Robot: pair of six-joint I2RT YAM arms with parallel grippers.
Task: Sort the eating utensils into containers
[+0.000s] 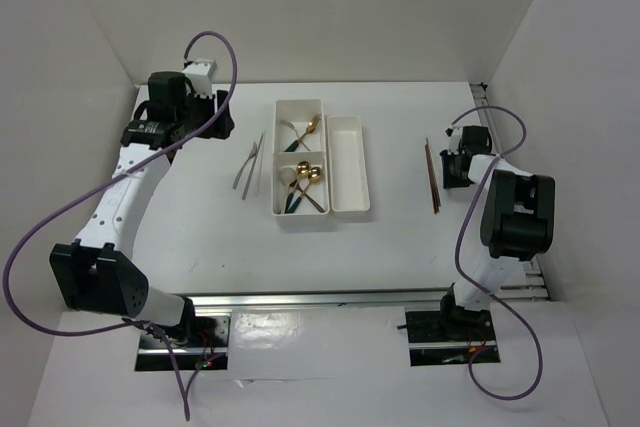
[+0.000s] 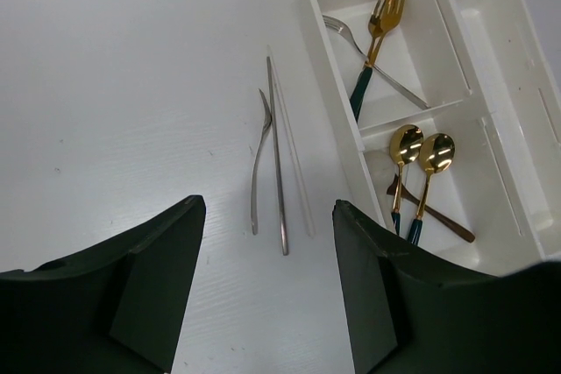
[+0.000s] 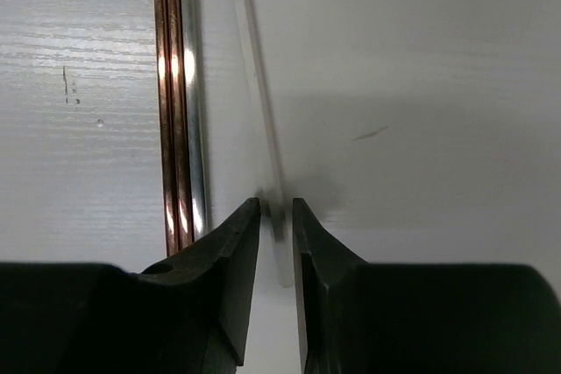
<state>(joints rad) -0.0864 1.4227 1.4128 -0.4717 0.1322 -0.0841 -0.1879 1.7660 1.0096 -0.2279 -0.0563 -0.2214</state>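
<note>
While the left gripper (image 2: pixel 267 206) hangs over the table (image 1: pixel 200 237) with its fingers spread wide and nothing between them, the right gripper (image 3: pixel 276 212) has its fingers drawn in on the near end of a white chopstick (image 3: pixel 259 102). They do not seem to pinch it yet, though the dim wrist view leaves a sliver of doubt about contact. The step in hand is therefore picking up this chopstick, which lies flat on the table just beside a silver chopstick (image 3: pixel 195 102) and a pair of brown chopsticks (image 3: pixel 168 85), well right of the trays. The next move calls for closing on it and a straight lift without dragging those neighbours, then a carry leftward to the narrow tray (image 1: pixel 348 147), with the stick turned along the tray's length. That tray shows nothing in it and fits the chopsticks by its shape. The wide tray (image 2: pixel 333 67) touches it on the left: its far compartment holds a gold fork (image 2: pixel 386 6) with a green handle crossed over a silver fork (image 2: pixel 394 83), and its near compartment holds two gold spoons (image 2: pixel 405 142) and a brown wooden piece (image 2: pixel 438 221). Left of the wide tray, another silver fork (image 2: pixel 257 164), a second silver chopstick (image 2: pixel 277 155) and a second white chopstick (image 2: pixel 294 146) lie on the table, not yet sorted
</note>
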